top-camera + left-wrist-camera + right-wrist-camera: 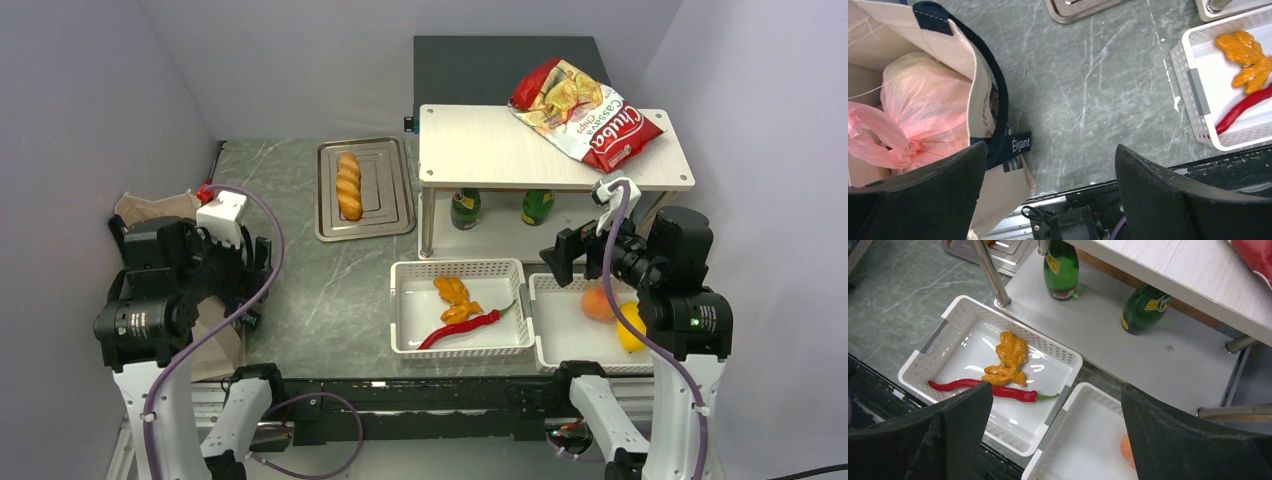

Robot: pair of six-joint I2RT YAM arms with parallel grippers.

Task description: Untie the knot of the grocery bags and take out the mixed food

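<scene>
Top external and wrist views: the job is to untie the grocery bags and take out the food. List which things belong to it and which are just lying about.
Belongs to the job:
beige tote
knotted pink plastic bag inside it

Just lying about:
baguette on the metal tray
Cassava chips bag
green bottle
red chilli
orange fruit

The pink bag (923,105) is thin crinkled plastic, the tote (960,50) matt beige cloth.
</scene>
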